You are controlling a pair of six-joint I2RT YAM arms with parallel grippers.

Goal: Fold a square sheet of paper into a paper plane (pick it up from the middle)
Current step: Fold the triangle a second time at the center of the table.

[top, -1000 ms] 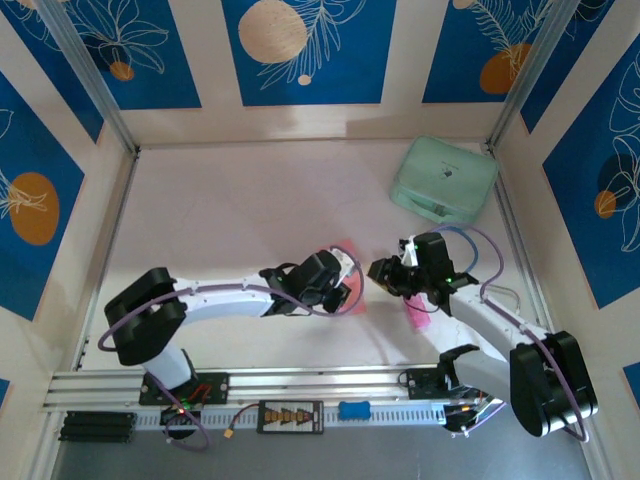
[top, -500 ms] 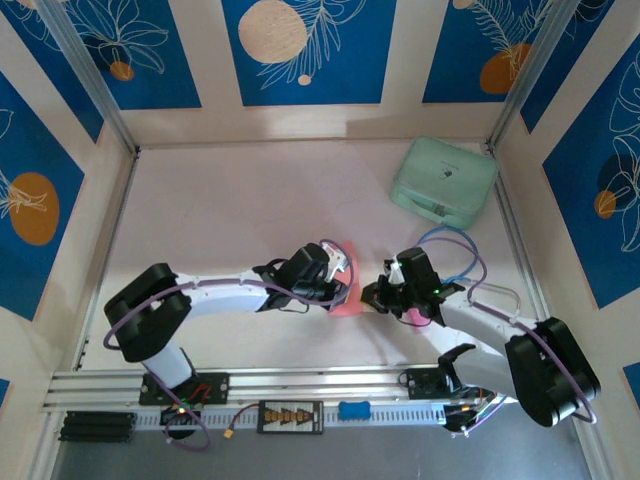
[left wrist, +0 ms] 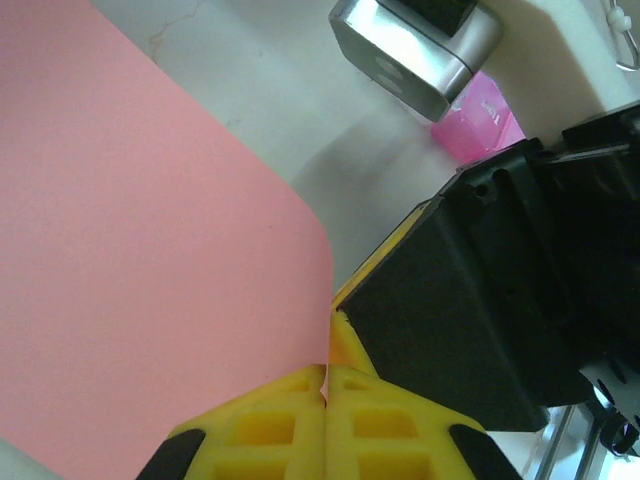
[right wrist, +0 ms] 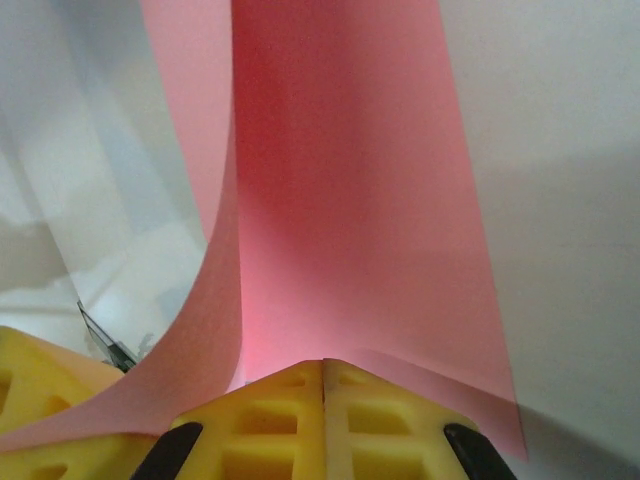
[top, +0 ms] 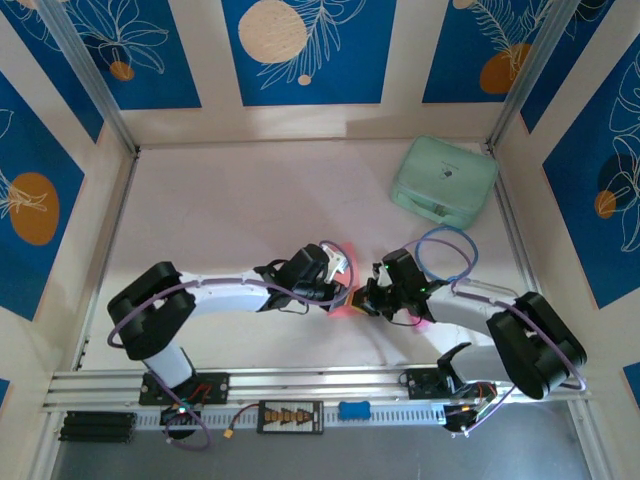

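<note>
Right wrist shows the square sheet of paper (right wrist: 350, 200) salmon-pink (one side curled).

A mint-green case (top: 444, 181) with rounded corners lies at the far right of the pale table (top: 220, 220), close to the right wall. A small bright-pink block (left wrist: 478, 120) rests on the table nearer the front. Blue floral wall panels (top: 300, 50) surround the table on 3 sides.
</note>
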